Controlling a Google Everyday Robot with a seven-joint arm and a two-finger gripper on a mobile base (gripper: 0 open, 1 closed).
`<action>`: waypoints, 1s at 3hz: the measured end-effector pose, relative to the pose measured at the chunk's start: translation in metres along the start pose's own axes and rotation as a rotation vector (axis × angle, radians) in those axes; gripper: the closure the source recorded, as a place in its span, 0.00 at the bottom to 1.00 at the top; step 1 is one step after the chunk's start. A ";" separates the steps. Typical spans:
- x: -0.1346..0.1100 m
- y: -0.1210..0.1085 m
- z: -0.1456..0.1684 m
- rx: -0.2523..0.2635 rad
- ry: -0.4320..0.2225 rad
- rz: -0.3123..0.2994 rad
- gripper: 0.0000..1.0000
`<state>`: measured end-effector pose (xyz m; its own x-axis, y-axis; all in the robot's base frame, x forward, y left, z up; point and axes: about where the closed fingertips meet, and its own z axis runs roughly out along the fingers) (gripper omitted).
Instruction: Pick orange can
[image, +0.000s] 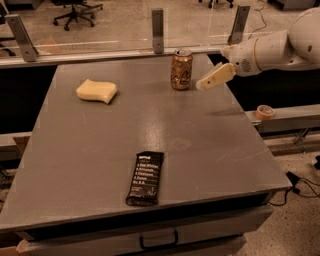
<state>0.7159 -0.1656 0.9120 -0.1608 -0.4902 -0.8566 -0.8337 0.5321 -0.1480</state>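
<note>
The orange can (181, 70) stands upright near the far edge of the grey table (210, 145), orange-copper with a pale mottled pattern and a silver rim. My gripper (204, 83) reaches in from the right on a white arm (270, 50). It hangs just to the right of the can at about the height of the can's upper half, a small gap away and not touching it.
A pale yellow sponge (96, 91) lies at the far left of the table. A flat black snack bar wrapper (145, 178) lies near the front edge. A roll of tape (264, 111) sits on the ledge to the right. A glass barrier with posts (158, 30) runs behind the table.
</note>
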 end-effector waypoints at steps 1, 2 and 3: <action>-0.012 -0.005 0.028 -0.024 -0.121 0.080 0.00; -0.029 0.003 0.052 -0.049 -0.190 0.099 0.00; -0.035 0.013 0.076 -0.071 -0.207 0.108 0.15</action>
<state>0.7511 -0.0887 0.9027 -0.1449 -0.2773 -0.9498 -0.8538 0.5202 -0.0216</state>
